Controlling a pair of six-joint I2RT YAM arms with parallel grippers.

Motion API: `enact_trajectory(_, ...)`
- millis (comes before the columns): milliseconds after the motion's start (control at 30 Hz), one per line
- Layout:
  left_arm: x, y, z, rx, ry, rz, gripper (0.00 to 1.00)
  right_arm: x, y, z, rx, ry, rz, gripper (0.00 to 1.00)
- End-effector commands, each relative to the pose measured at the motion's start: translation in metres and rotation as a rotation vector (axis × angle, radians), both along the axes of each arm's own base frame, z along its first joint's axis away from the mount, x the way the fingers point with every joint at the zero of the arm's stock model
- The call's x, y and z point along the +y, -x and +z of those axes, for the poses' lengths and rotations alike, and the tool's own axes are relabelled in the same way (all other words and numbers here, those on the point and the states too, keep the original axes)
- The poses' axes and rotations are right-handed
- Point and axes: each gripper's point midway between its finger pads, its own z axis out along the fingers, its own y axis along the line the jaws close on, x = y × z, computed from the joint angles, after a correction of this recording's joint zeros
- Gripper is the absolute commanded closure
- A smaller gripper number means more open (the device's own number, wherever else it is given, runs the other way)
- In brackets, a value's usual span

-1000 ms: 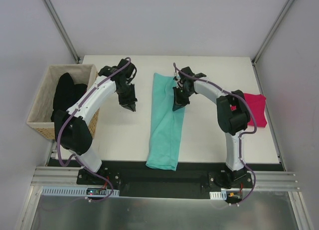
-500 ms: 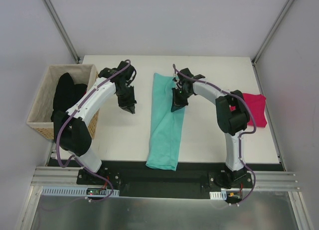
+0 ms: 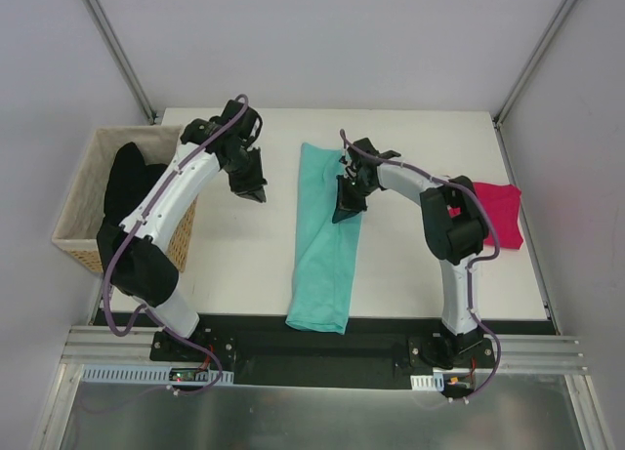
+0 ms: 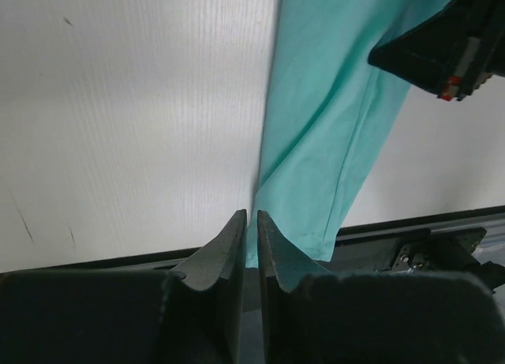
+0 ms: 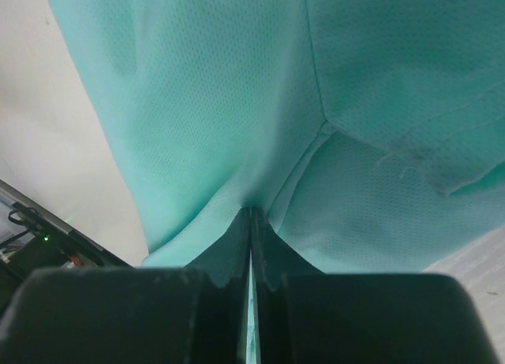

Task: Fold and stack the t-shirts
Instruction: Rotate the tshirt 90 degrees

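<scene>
— Teal t-shirt (image 3: 322,245), from above?
— Folded into a long strip mid-table (image 3: 244,265), its near end hanging over the near edge. The right gripper (image 3: 342,214) sits on its right edge, and the left gripper (image 3: 260,196) is over bare table to its left. A magenta t-shirt (image 3: 503,216) lies far right, and black t-shirts (image 3: 127,182) fill the basket (image 3: 73,240).
— Left wrist?
— Fingers (image 4: 229,245) almost together, a slit between them, nothing in it.
— Right wrist?
— Fingers (image 5: 237,238) closed, pinching a pucker of teal cloth.
</scene>
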Motion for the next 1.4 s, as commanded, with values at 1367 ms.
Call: enact_trajectory(1367, 0.026, -0.004, 0.061, -0.143, -0.012, 0.026, 0.88, -0.011, -0.088, -0.021, 0.026, -0.022, -0.044, 0.99)
